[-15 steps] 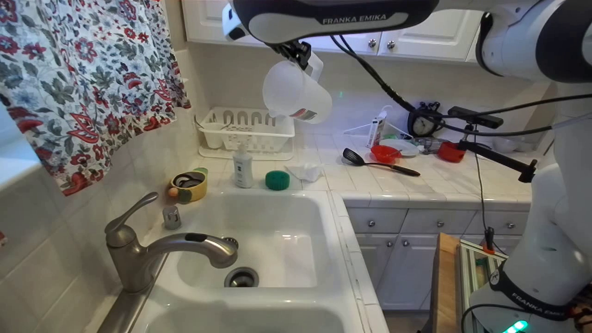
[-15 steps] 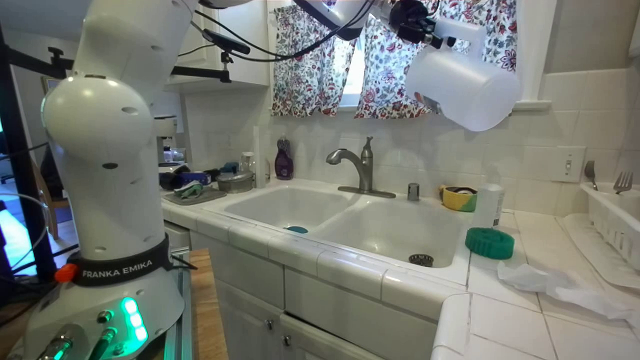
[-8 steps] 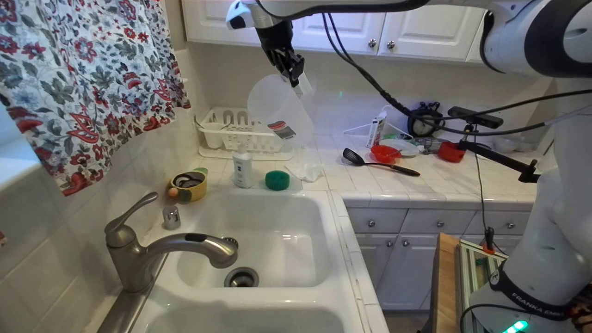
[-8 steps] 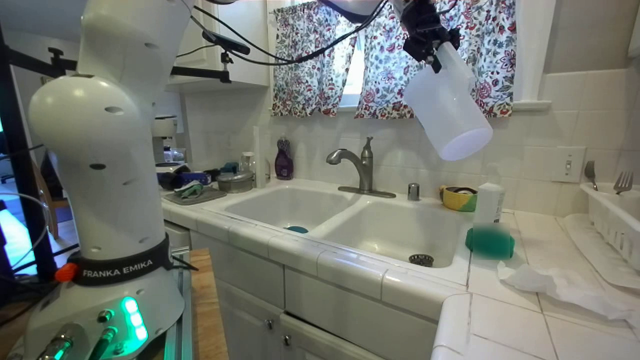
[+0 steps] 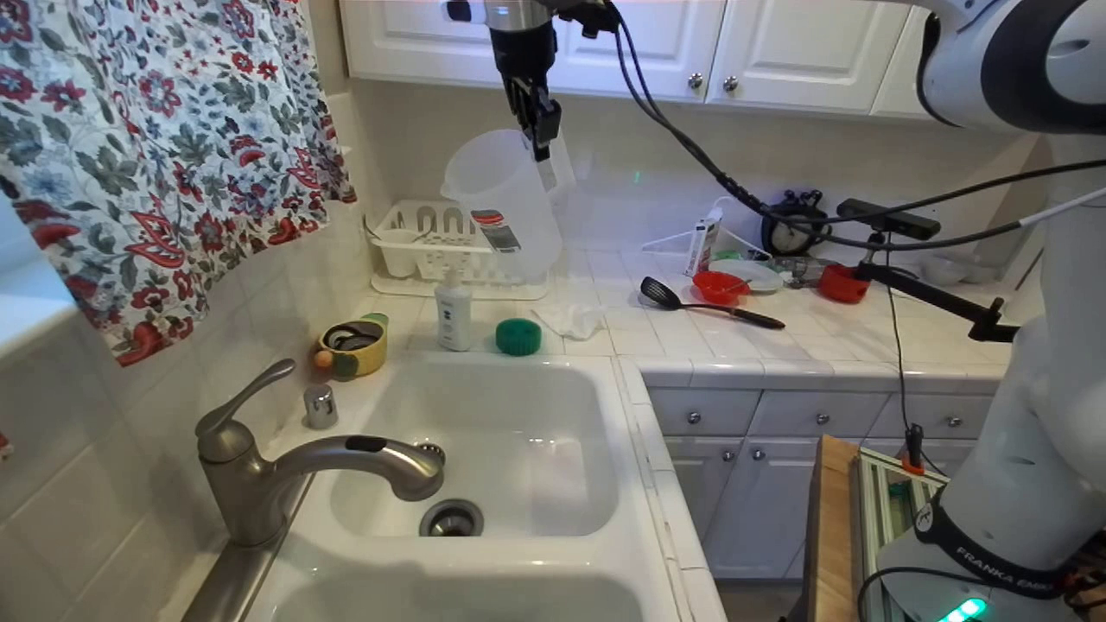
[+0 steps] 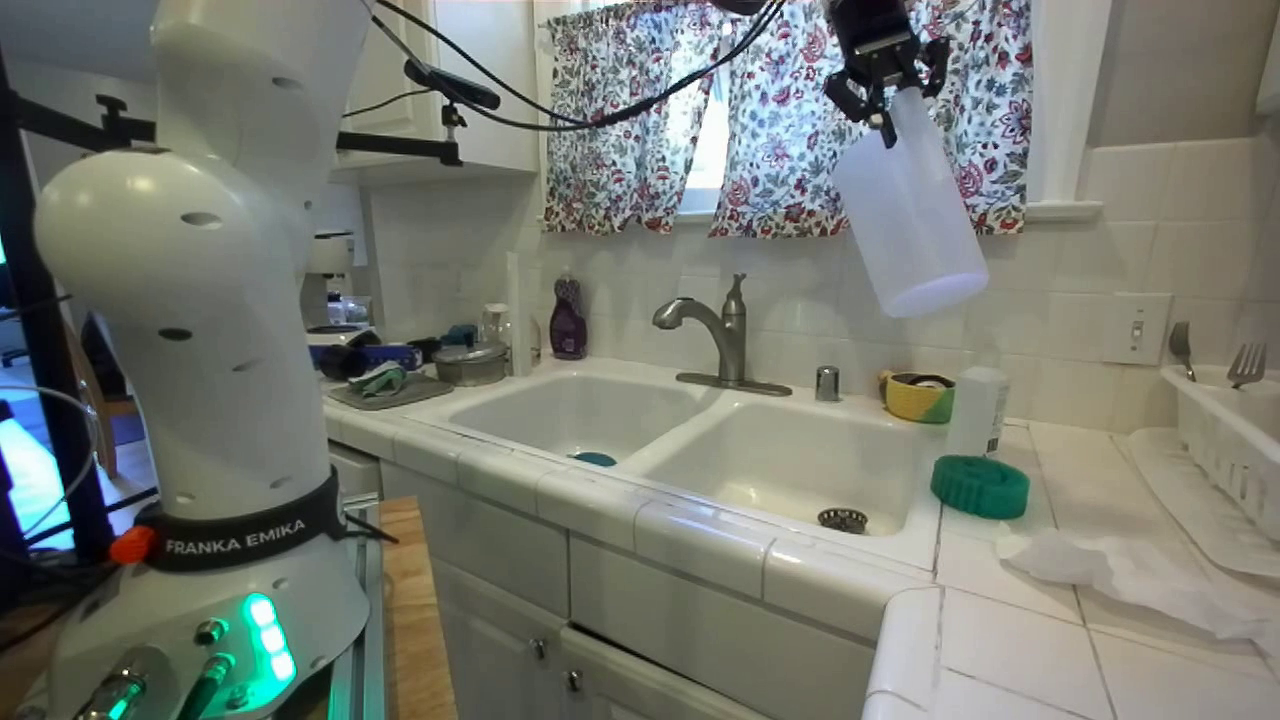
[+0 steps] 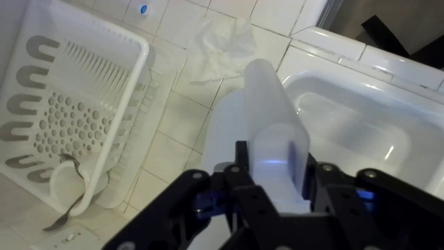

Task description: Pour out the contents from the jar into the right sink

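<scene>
The jar, a translucent white pitcher (image 5: 510,207) with a red and dark label, hangs in the air in both exterior views (image 6: 910,225). It is tilted, base down and mouth up; no contents show inside it. My gripper (image 5: 540,138) is shut on its handle, the fingers on either side of it, also in an exterior view (image 6: 888,108) and the wrist view (image 7: 274,163). The handle (image 7: 265,93) hides part of the jar body (image 7: 223,128). The right sink (image 5: 553,466), a white basin, lies below, also in an exterior view (image 6: 790,460) and the wrist view (image 7: 353,139).
A metal faucet (image 5: 363,458) reaches over the basins. A white dish rack (image 5: 467,259) stands behind the jar. A white bottle (image 5: 454,315), a green round scrubber (image 5: 518,337), a yellow cup (image 5: 359,350) and crumpled paper (image 5: 575,322) lie along the sink's edge.
The jar has swung from nearly lying on its side toward upright, its base dropping. The gripper has turned to point downward. The grip on the handle stays.
</scene>
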Controlling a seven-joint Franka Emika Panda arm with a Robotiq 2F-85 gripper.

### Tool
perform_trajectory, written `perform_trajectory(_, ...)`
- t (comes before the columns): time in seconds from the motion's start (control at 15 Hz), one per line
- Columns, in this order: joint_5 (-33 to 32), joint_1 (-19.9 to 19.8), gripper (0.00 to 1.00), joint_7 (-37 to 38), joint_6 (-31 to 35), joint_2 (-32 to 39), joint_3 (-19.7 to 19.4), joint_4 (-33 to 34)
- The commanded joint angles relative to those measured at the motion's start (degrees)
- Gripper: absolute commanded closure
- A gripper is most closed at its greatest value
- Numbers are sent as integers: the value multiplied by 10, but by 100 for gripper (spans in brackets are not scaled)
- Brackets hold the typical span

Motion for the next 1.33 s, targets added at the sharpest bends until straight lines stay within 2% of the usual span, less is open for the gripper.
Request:
perform_trajectory(0.0,37,-18,91,71,-44,-15,-12,-14)
perform_trajectory(0.4,77,-37,91,209,-108,-3,-33,-8)
perform_trajectory(0.47,75,-35,91,238,-119,0,-38,-6)
perform_trajectory(0.53,38,-20,91,264,-141,4,-43,-2)
perform_trajectory(0.6,52,-34,66,219,-112,3,-36,-6)
perform_trajectory(0.73,50,-31,66,245,-126,5,-39,-6)
perform_trajectory(0.8,50,-30,91,250,-128,5,-39,-6)
perform_trajectory(0.93,77,-31,91,301,-118,17,-40,11)
perform_trajectory(1.27,198,-75,91,375,-84,41,-43,17)
